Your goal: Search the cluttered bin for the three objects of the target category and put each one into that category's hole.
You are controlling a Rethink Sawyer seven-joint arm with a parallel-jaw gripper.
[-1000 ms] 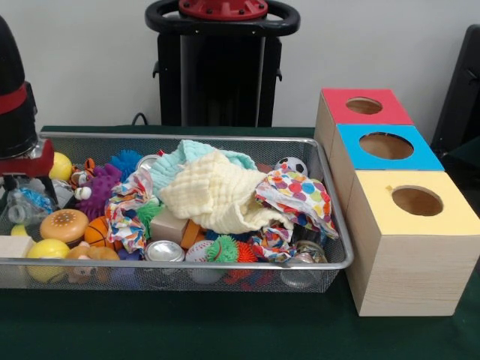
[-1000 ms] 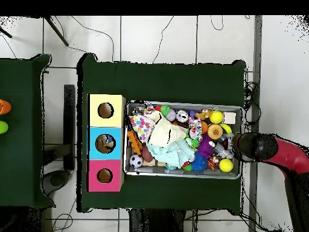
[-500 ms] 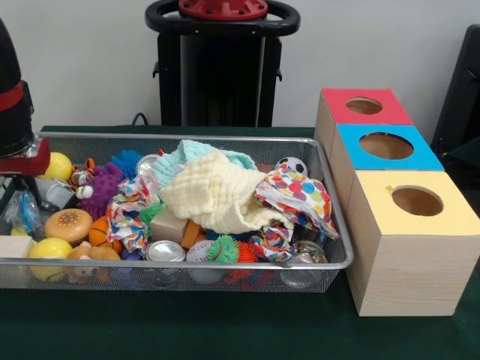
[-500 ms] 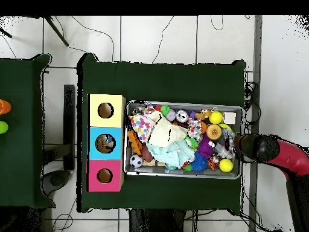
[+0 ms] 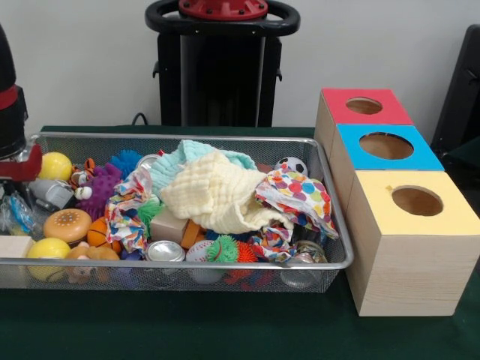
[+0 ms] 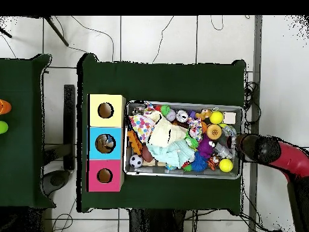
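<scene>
Front view: end effector (image 5: 9, 166) at bin (image 5: 225, 264) left end, fingers hidden.

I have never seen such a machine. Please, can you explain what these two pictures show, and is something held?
It is a robot arm, red and black. One picture looks across the table; the other looks straight down. On the green table stands a wire bin full of toys, balls and cloths, such as a pale yellow cloth. Beside it stand three wooden boxes with holes: red, blue, yellow. The arm is at one end of the bin. Whether its tool holds anything, I cannot tell.
</scene>
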